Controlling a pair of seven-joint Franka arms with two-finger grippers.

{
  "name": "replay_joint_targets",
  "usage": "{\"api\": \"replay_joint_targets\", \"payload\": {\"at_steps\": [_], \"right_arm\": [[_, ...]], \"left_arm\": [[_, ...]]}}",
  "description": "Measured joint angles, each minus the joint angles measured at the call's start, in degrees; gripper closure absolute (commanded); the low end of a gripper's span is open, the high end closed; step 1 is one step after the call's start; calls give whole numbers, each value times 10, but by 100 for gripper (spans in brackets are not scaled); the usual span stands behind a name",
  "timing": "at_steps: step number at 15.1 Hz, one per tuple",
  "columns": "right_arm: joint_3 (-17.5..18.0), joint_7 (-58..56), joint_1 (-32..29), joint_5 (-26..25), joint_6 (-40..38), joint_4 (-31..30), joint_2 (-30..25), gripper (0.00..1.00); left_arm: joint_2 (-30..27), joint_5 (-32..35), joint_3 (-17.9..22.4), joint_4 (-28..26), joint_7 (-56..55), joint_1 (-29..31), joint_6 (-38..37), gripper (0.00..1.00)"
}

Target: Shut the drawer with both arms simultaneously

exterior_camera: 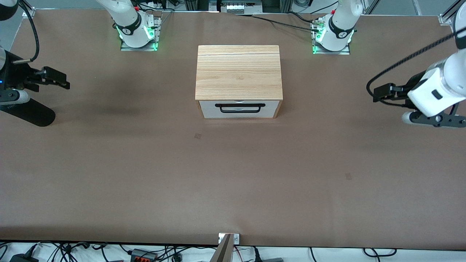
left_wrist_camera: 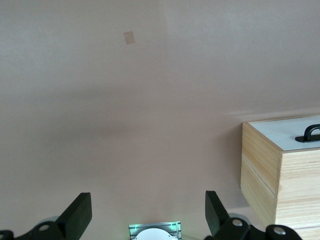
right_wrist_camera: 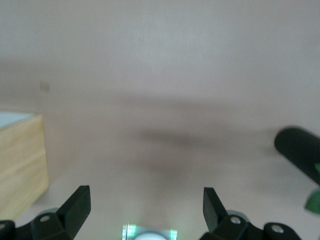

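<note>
The light-wood cabinet stands mid-table between the arm bases. Its drawer, with a white front and a black bar handle, sits flush in the cabinet front. My left gripper hangs over the table at the left arm's end, well apart from the cabinet. In the left wrist view it is open and empty, and the drawer front shows beside it. My right gripper hangs at the right arm's end, open and empty. The cabinet's wooden side shows in that view.
A black cylinder lies under the right hand and also shows in the right wrist view. The arm bases stand farther from the front camera than the cabinet. Brown table spreads in front of the drawer.
</note>
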Motion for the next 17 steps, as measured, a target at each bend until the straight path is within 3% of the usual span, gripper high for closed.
{"api": "replay_joint_targets", "payload": {"at_steps": [2,4,8,11,17], "right_arm": [[19,0,-18,-1,64,-54,-26,0],[17,12,-18,-1,33,-78,-48,0],[-4,31,-13,-1,32,-88,-65,0],[-18,27,-11,-3,63,-88,-66,0],[-19,71,13,-4,63,-90,-66,0]], "left_arm": [[-7,0,-3,-16,-4,0,4,0],[-29,0,-8,-60,-5,-1,31,0],[-138,-4,-12,-217,-7,-2,120,0],[-199,-11,-12,-295,-8,-1,144,0],[-219,-36,-6,-339,-7,18,177,0]]}}
